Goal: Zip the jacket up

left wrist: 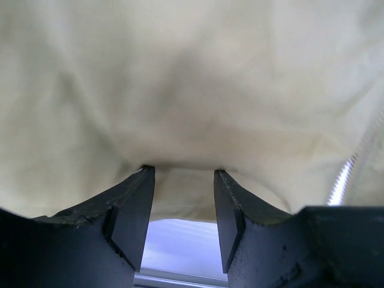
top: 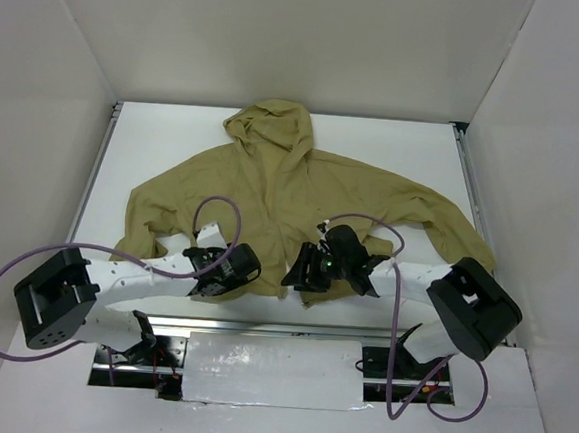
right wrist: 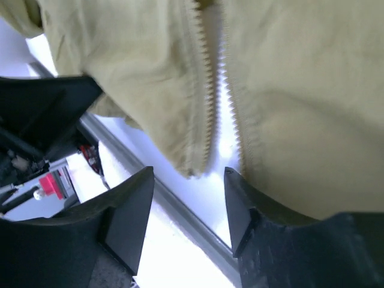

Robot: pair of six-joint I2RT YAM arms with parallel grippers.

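Observation:
The olive-tan hooded jacket (top: 291, 192) lies spread flat on the white table, hood at the far side, sleeves out to both sides. Its front zipper (right wrist: 210, 90) stands unzipped, the two rows of teeth apart at the hem. My left gripper (top: 237, 271) is open at the hem left of the zipper; in the left wrist view (left wrist: 183, 174) its tips touch the fabric (left wrist: 192, 90) without gripping it. My right gripper (top: 298, 275) is open at the hem by the zipper's bottom end; in the right wrist view (right wrist: 189, 174) the jaws straddle the gap with nothing held.
White walls enclose the table (top: 395, 150) on three sides. A metal rail (top: 291, 329) runs along the near edge below the hem. Purple cables (top: 220, 211) loop above both arms over the jacket. The zipper teeth also show at the right in the left wrist view (left wrist: 342, 180).

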